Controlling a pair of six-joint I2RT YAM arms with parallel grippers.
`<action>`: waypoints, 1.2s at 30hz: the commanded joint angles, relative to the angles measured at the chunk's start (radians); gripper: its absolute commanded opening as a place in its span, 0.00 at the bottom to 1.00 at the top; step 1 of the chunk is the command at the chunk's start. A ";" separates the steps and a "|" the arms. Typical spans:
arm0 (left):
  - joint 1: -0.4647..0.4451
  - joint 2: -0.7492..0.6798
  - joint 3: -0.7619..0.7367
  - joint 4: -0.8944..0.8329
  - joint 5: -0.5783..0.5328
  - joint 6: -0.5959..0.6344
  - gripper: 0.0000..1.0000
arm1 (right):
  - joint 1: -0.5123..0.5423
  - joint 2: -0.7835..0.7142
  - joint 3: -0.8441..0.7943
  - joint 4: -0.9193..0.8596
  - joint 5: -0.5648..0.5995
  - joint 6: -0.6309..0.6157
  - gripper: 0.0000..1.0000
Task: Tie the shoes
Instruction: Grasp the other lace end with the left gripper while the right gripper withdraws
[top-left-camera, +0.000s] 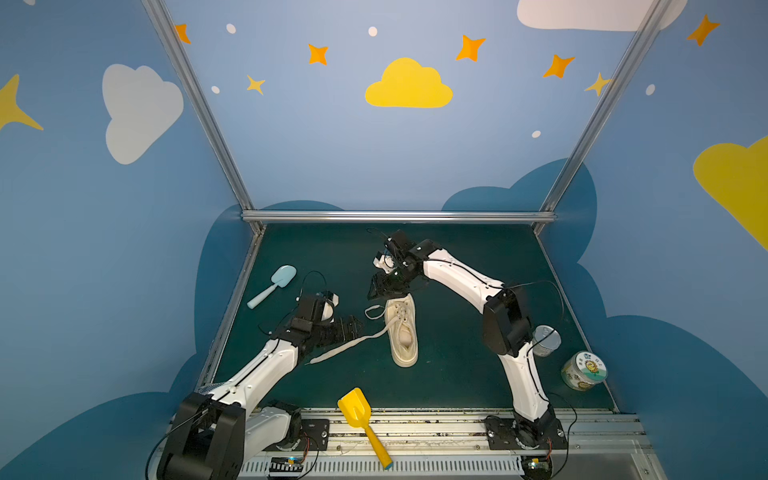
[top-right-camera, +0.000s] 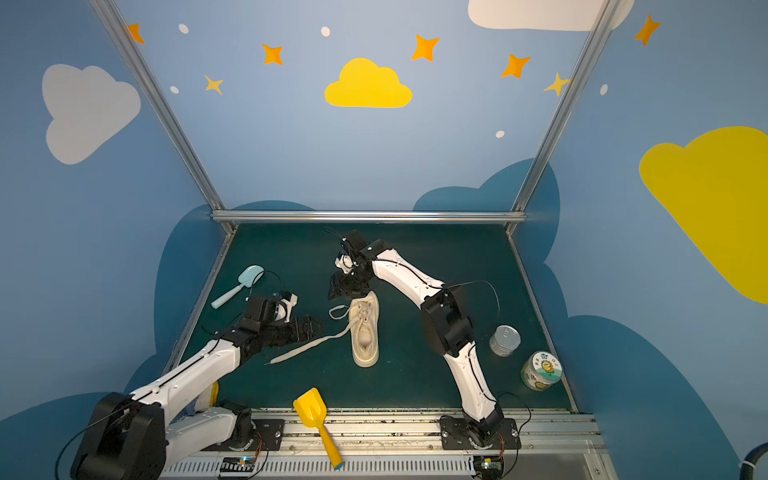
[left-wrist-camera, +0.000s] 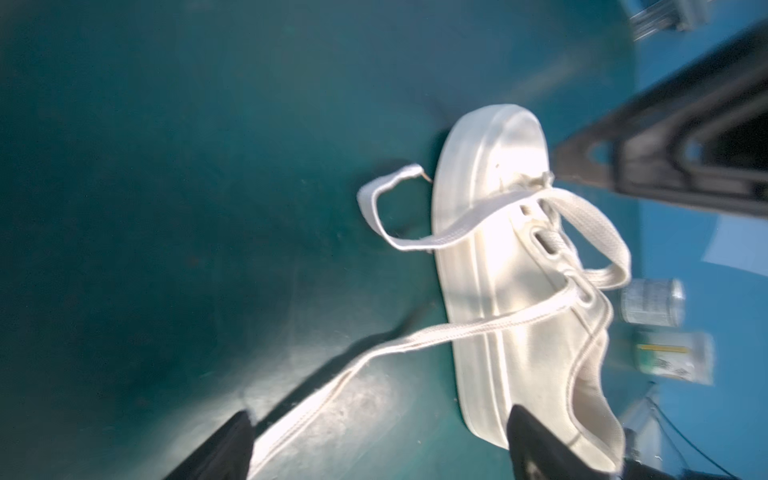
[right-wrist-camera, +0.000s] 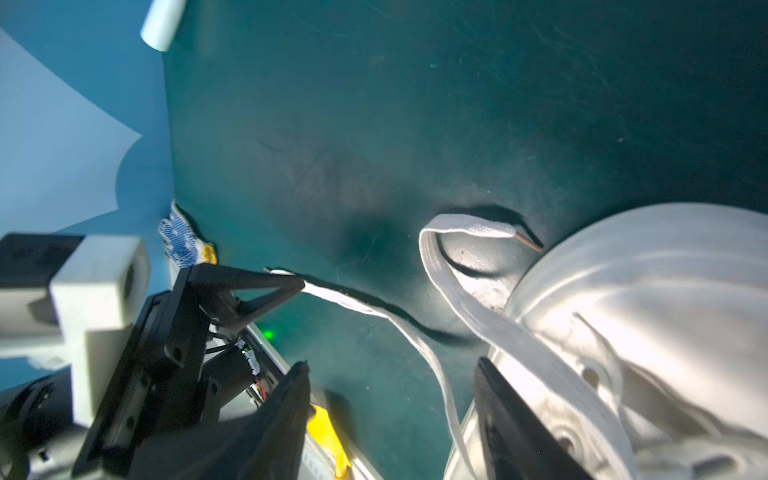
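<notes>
- Well, green mat: broad bare stretch right of the sneaker, and behind it.
- Sneaker mid-mat, toe toward the far side, clear of every edge.
- Right gripper at the toe, jaws parted, empty.
- Left gripper jaws wide; long lace lies loose between.

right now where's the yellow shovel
In both top views the yellow shovel lies at the near edge, about midway across, blade on the green mat, handle across the metal rail, in front of the sneaker heel.
</notes>
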 joint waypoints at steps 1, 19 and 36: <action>-0.007 0.045 0.094 -0.256 -0.179 0.107 0.90 | -0.030 -0.100 -0.024 0.023 -0.008 0.018 0.62; -0.179 0.247 0.224 -0.421 -0.360 -0.120 0.80 | -0.214 -0.325 -0.254 -0.013 0.040 -0.076 0.61; -0.199 0.500 0.357 -0.489 -0.346 -0.141 0.64 | -0.290 -0.391 -0.362 0.011 0.008 -0.093 0.60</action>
